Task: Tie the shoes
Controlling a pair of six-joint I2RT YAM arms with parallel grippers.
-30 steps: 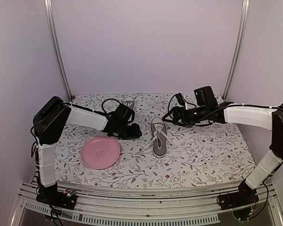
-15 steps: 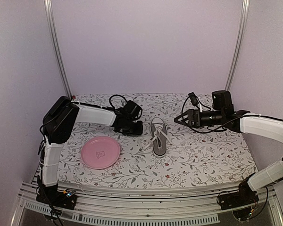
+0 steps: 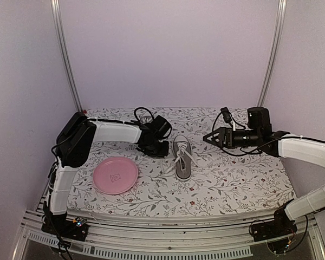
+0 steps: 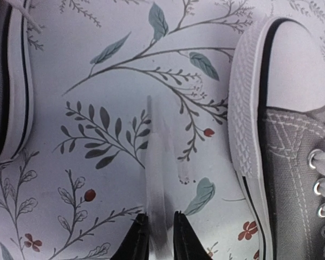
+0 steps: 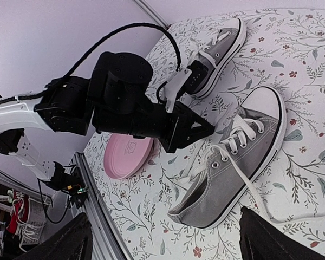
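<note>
- Shoes (image 5: 244, 146) sat untied in the middle of the counter (image 3: 244, 189). The near shoe (image 3: 182, 162) lay at the centre with its laces trailing loose. The far shoe (image 5: 221, 44) lay just beyond it to the left, mostly hidden behind your left arm in the top view.
- Your left gripper (image 4: 161, 238) had swung right into the gap between them and closed from fairly wide to a slit. What looked like a white lace end (image 4: 153, 179) filled that slit, so you seemed to have a first hold on a lace.
- Your right gripper (image 3: 207, 138) had drawn back to the right, well apart from the near shoe, jaws spread wide and holding nothing.
- No knot had been begun, so I judged the tying barely started.
- Your pink plate (image 3: 102, 181) lay near left with nothing on it.
</note>
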